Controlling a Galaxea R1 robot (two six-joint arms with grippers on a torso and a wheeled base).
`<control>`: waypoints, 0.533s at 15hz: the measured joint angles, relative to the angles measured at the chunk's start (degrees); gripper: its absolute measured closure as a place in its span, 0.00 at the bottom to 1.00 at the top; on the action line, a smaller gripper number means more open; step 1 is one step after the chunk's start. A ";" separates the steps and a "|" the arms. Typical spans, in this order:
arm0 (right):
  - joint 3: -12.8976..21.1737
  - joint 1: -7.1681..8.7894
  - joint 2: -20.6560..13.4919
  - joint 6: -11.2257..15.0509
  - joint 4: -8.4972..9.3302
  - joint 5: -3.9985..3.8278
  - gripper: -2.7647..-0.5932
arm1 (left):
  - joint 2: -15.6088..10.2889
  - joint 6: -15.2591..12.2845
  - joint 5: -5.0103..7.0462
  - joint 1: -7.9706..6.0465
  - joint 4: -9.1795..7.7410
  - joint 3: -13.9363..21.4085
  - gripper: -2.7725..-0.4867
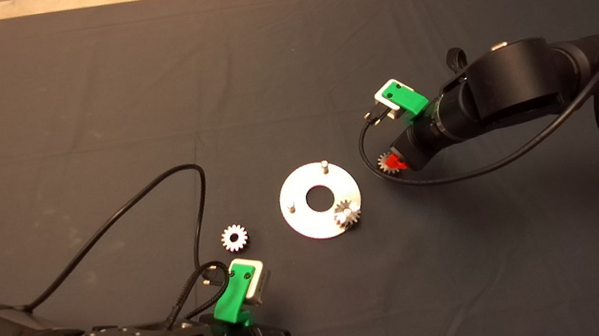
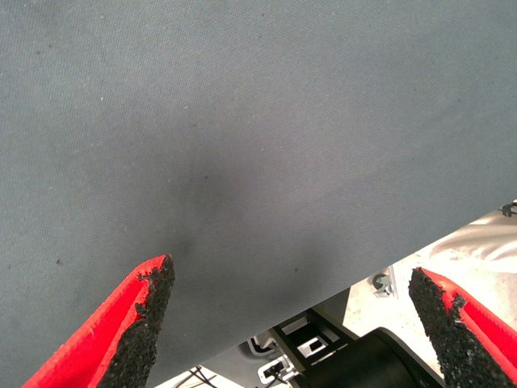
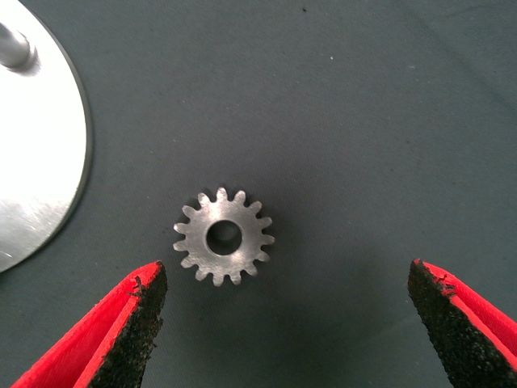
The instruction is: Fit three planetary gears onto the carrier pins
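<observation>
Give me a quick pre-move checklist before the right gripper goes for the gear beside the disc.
1. Right gripper open: ok, fingers spread wide.
2. Target gear lies flat on the mat, bore up, clear of the disc: ok.
3. Gear centred between the fingers: not ok, it sits nearer one finger.
4. Free carrier pins: ok, two bare pins; one gear already mounted.
5. Third gear lying loose on the mat: ok.
6. Left gripper parked at the mat's near edge, open: ok.

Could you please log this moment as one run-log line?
right gripper: open above loose gear beside disc | left gripper: open, parked near edge | one seated gear | two pins bare | spare gear on mat
</observation>
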 joint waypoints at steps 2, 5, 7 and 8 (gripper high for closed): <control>-0.01 -0.53 -0.60 0.02 0.56 3.88 0.26 | 0.11 0.00 -0.02 0.00 0.01 0.00 0.31; -0.04 -1.87 -1.23 0.04 1.51 8.42 0.26 | 0.11 0.00 0.00 0.00 0.01 0.00 0.31; -0.11 -2.62 -1.58 0.04 2.34 10.82 0.26 | 0.11 0.00 -0.02 0.00 0.01 0.00 0.31; -0.28 -2.65 -1.58 0.02 2.68 10.85 0.26 | 0.09 0.00 0.00 0.00 0.01 0.00 0.31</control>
